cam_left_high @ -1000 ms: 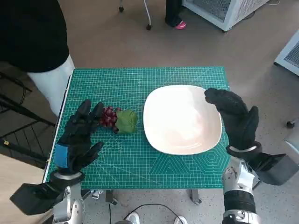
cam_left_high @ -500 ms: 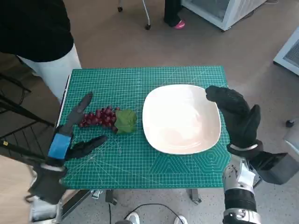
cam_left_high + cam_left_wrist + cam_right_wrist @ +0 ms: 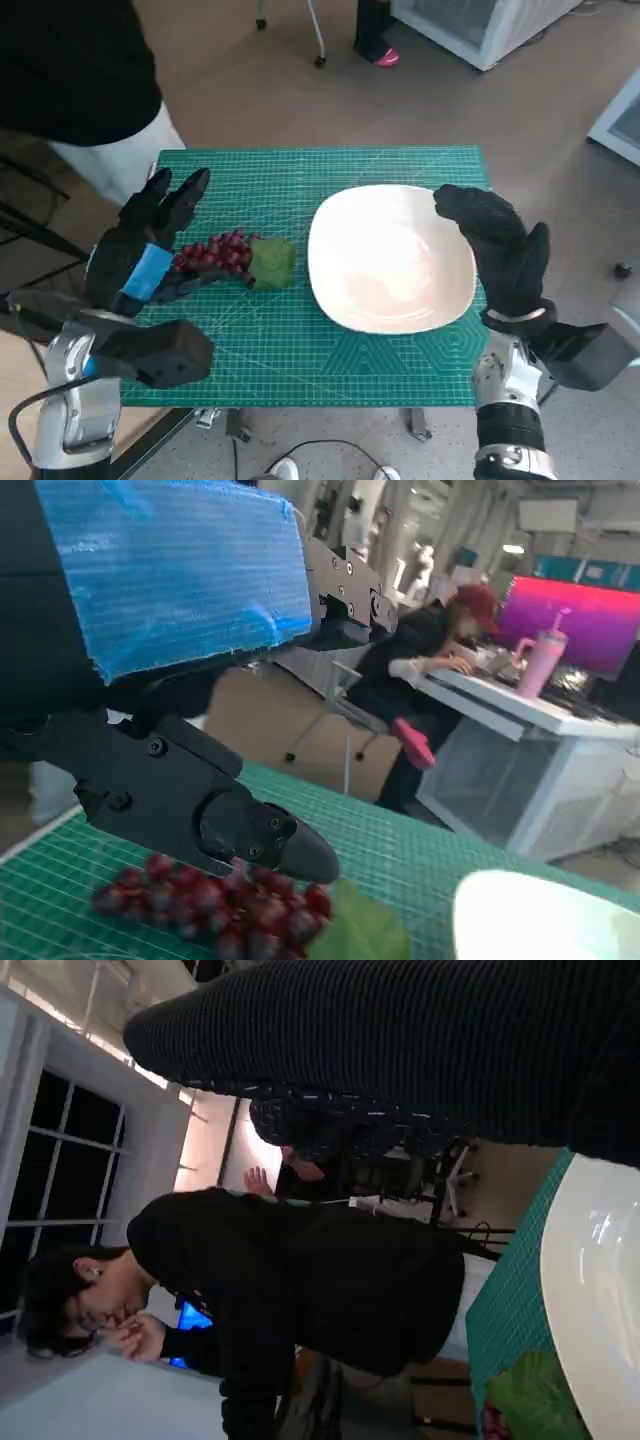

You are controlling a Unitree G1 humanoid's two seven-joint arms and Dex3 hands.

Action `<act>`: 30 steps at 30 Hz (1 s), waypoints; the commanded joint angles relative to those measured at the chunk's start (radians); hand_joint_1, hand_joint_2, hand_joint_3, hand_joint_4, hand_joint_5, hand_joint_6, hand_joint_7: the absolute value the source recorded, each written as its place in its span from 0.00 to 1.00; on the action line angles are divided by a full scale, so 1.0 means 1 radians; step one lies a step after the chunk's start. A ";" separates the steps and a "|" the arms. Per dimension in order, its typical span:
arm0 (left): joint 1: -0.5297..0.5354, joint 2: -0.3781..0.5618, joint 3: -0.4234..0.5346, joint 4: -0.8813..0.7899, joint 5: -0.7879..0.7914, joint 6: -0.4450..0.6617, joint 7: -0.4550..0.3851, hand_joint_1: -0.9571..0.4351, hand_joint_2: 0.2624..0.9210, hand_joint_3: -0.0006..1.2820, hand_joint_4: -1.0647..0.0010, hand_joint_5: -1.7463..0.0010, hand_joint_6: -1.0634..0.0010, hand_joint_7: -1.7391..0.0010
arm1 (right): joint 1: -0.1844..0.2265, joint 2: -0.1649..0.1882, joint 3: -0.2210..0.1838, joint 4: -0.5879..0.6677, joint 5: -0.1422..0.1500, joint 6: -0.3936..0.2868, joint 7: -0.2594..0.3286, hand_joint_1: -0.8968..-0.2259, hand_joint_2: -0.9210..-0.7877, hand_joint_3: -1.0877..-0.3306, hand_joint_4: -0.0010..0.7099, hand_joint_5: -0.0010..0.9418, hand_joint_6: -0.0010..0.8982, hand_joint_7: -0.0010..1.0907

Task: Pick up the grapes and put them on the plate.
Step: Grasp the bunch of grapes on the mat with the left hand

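The grapes [image 3: 213,254] are seen lying on the green mat [image 3: 300,340] beside the white plate [image 3: 390,258], the left hand [image 3: 145,245] spread open over them, nothing held. A seated person [image 3: 425,655] is shown in the left wrist view. The right hand [image 3: 500,250], open and unladen, is poised at the plate's edge.

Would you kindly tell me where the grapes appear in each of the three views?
Head view: grapes left of the plate, by the left hand.
Left wrist view: grapes along the lower edge, under the fingers.
Right wrist view: only a dark sliver shows at the lower right corner.
Shared landmark: the green leaf.
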 commanded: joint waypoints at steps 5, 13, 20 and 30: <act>-0.057 0.049 -0.066 0.118 0.018 0.046 0.036 0.41 0.78 0.00 0.84 1.00 0.72 0.99 | 0.010 0.002 -0.006 0.019 -0.007 -0.004 0.006 0.79 0.00 0.71 0.80 0.00 0.55 0.01; -0.096 0.079 -0.114 0.189 0.028 0.059 0.053 0.41 0.78 0.00 0.84 1.00 0.72 1.00 | 0.010 -0.001 -0.006 0.022 -0.013 -0.009 0.001 0.79 0.00 0.71 0.80 0.00 0.55 0.01; -0.123 0.096 -0.151 0.232 0.027 0.068 0.068 0.40 0.79 0.00 0.84 1.00 0.72 1.00 | 0.010 -0.003 -0.005 0.025 -0.016 -0.015 -0.001 0.80 0.00 0.72 0.80 0.00 0.55 0.01; -0.172 0.122 -0.223 0.332 0.039 0.082 0.064 0.39 0.80 0.00 0.85 1.00 0.73 1.00 | 0.010 -0.007 -0.003 0.024 -0.019 -0.025 -0.002 0.80 0.00 0.72 0.80 0.00 0.55 0.01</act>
